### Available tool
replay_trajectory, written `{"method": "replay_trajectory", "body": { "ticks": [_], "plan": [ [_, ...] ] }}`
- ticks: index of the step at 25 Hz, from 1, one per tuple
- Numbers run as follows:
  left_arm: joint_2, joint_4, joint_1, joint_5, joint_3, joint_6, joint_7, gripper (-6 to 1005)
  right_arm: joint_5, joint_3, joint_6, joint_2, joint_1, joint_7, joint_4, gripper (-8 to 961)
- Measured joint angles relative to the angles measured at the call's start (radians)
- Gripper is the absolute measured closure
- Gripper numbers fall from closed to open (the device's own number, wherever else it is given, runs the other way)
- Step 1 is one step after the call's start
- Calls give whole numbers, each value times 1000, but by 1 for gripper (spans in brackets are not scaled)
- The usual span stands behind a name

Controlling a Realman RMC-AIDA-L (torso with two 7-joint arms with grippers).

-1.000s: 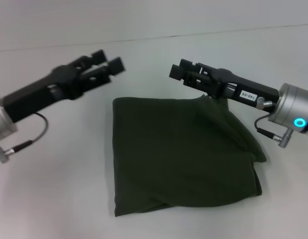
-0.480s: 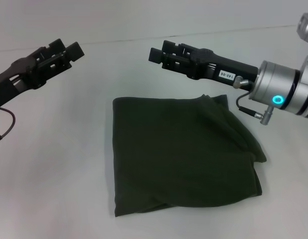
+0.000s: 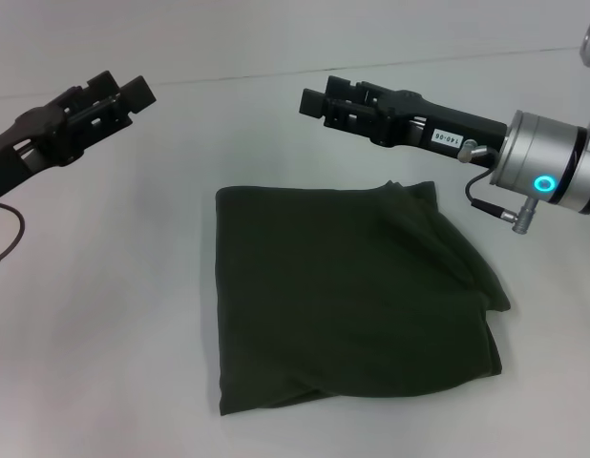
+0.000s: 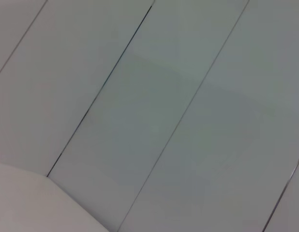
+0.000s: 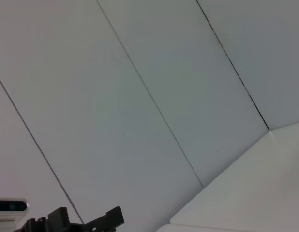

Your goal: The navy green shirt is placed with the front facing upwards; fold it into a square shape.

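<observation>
The navy green shirt (image 3: 343, 296) lies on the white table (image 3: 104, 334) folded into a rough square, plain green side up, with bunched folds along its right edge. My left gripper (image 3: 125, 92) hangs in the air beyond the shirt's far-left corner, open and holding nothing. My right gripper (image 3: 319, 100) hovers above the shirt's far edge, open and empty too. Neither touches the cloth. In the right wrist view the left gripper (image 5: 86, 220) shows far off, against the wall.
Bare white tabletop surrounds the shirt on all sides. A panelled pale wall (image 4: 178, 96) stands behind the table's far edge (image 3: 276, 74). Both wrist views mostly show this wall and a strip of the table.
Both arms have moved. The left arm drew back to the left; the right moved left and then shifted slightly right. The shirt has not moved.
</observation>
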Motion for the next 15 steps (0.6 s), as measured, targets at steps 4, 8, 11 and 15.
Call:
{"method": "replay_trajectory", "body": {
  "ticks": [4,8,11,15],
  "plan": [
    [-4,0,-1,-3,1,1,-2,30,-1,0,0,0,-5,0,-1,135],
    [-7,-3,-5,-6,2,5,-5,30,-1,-1,0,0,-10,-4,-2,137],
    [-7,-4,-9,-6,3,20,-14,30,-2,-6,0,-1,-12,-3,-9,138],
    [-6,-1,-10,-2,4,25,-19,30,-3,-30,-6,-1,-17,19,-37,140]
  ]
}}
